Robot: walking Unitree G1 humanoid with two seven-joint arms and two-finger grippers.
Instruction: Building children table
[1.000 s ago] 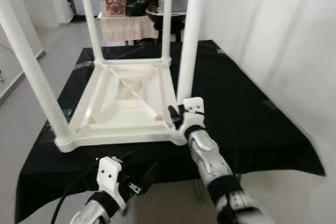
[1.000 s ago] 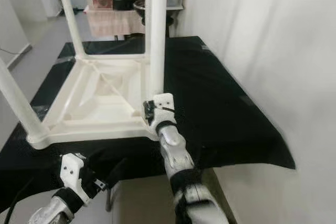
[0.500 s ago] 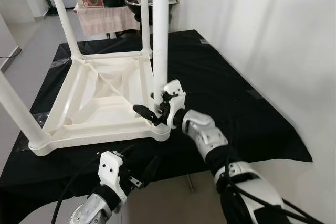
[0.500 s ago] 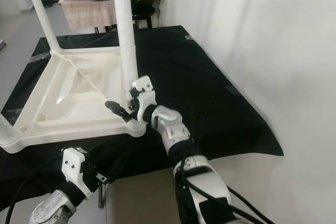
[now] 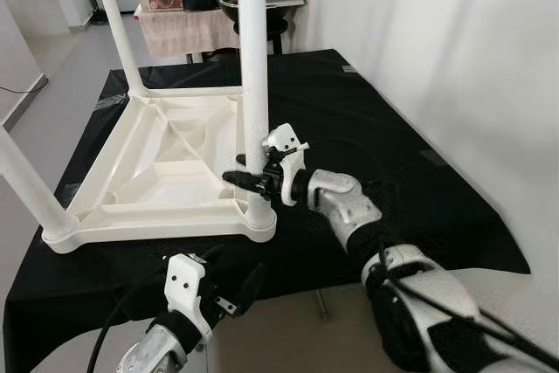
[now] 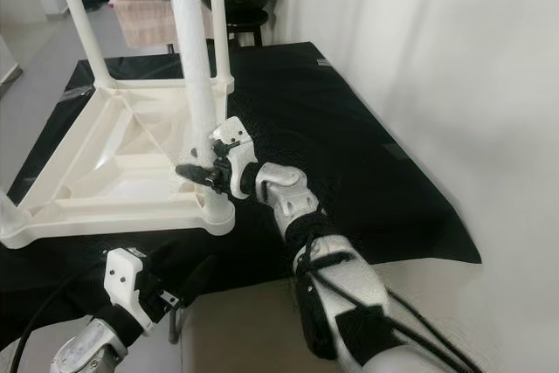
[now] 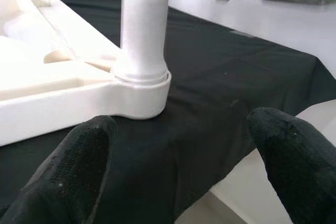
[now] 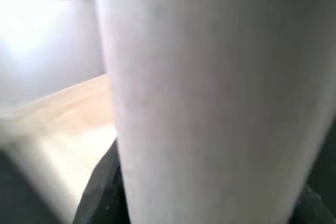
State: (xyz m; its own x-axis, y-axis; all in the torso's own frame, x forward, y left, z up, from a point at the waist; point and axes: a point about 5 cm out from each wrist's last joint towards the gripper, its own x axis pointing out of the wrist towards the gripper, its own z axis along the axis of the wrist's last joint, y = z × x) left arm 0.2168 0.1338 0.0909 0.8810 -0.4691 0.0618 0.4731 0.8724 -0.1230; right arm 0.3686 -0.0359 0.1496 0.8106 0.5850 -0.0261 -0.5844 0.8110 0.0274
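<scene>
Black cloth [image 5: 419, 189] covers the work surface in front of me, with a white wall close along my right side. Nearest to me, my left gripper [image 5: 229, 290] hangs just off the cloth's near edge, higher than the work surface, its two black fingers [image 7: 79, 166] spread wide apart and holding nothing. From the left wrist camera I look between them at the base of the near leg [image 5: 254, 85], seated in its round corner socket [image 7: 140, 98].

Just beyond, the white children's table [image 5: 166, 172] lies upside down on the cloth, legs pointing up. My right gripper [image 5: 253, 179] reaches in from the right and is clamped around the lower part of that near leg, a little above the socket (the right wrist camera sits so close that the leg is a pale blur across it). That leg stands upright at the table's near right corner. A second leg [image 5: 26, 185] rises at the near left corner, leaning outward as I see it, and two more [image 5: 118, 28] stand at the far corners.

Farther back, past the cloth, a small stand [image 5: 188, 28] carries boxes and a dark bowl [image 5: 240, 4].
</scene>
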